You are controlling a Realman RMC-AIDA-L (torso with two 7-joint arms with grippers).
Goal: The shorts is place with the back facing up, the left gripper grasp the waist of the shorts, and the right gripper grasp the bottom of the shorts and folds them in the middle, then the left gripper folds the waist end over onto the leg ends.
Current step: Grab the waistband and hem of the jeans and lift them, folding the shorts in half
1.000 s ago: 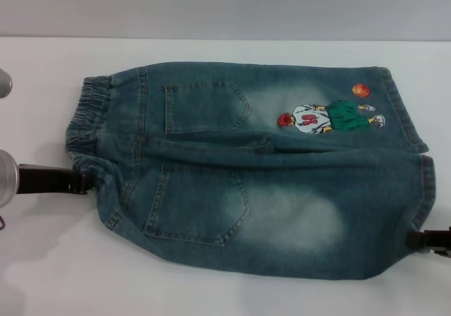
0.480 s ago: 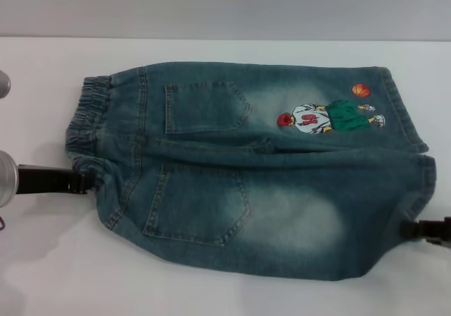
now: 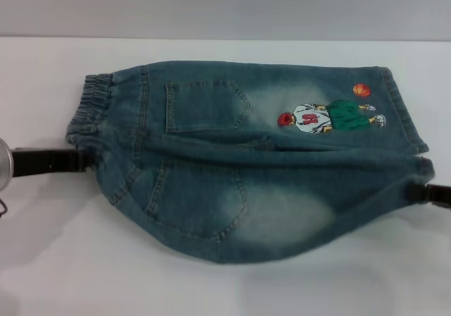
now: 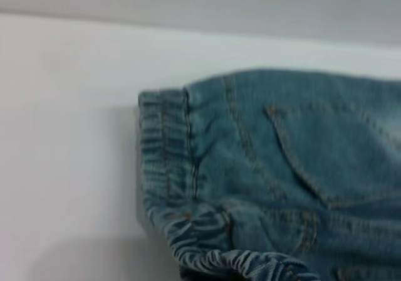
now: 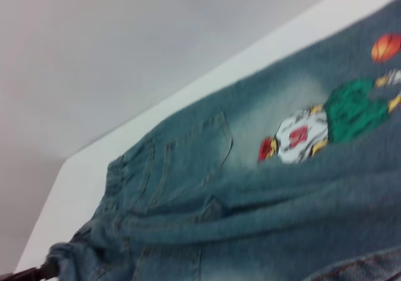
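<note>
- The shorts (image 3: 254,161) lie back-up on the white table (image 3: 211,288), waist (image 3: 88,111) toward my left, leg ends (image 3: 405,118) toward my right, both back pockets and the embroidered player (image 3: 328,116) showing.
- My left gripper (image 3: 83,161) comes in from the left edge and meets the near corner of the waist. The cloth bunches right at its tip, so I judge it is pinching the band, though I cannot see the jaws themselves.
- My right gripper (image 3: 423,191) sits at the right edge against the hem of the near leg. The denim pulls to a point there, so I take it to be clamped on that hem.
- The near half looks lifted: its lower edge curves up off the table between the two grip points and throws a soft shadow beneath. The far half lies flat.
- The left wrist view shows the ruffled waist close up, with its near part puckered and raised.
- Progress, as I read it: both grasps are made and the lengthwise fold is under way, but the near leg is not yet laid over the far one.
- Left to do: carry the near half across onto the far half and release, then take the waist end over onto the leg ends with the left gripper.
</note>
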